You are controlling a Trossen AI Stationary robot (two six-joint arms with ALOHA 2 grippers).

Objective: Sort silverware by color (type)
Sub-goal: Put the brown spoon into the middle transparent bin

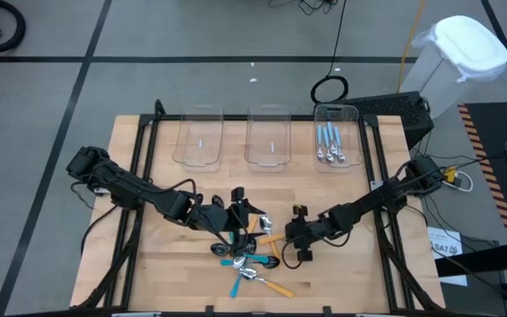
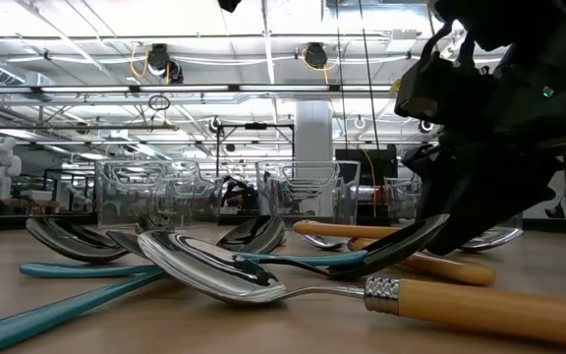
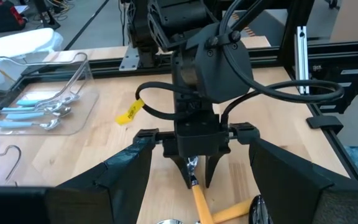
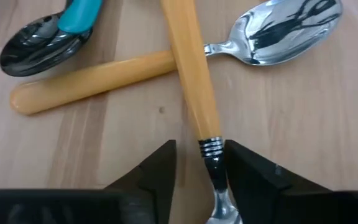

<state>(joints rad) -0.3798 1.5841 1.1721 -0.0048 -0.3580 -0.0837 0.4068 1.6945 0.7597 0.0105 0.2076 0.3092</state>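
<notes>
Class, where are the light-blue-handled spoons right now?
In the high view, the light-blue-handled spoons lie together inside the rightmost clear bin at the table's far edge, on the right arm's side, apart from the pile.

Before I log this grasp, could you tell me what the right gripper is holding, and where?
The right gripper brackets an orange-handled spoon at its neck, but a closed hold cannot be told.

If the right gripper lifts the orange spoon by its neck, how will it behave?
Probably stiff: the orange spoon looks rigid. Its shiny neck between the right gripper fingers may slip. It lies across another orange spoon, so that one may shift.
</notes>
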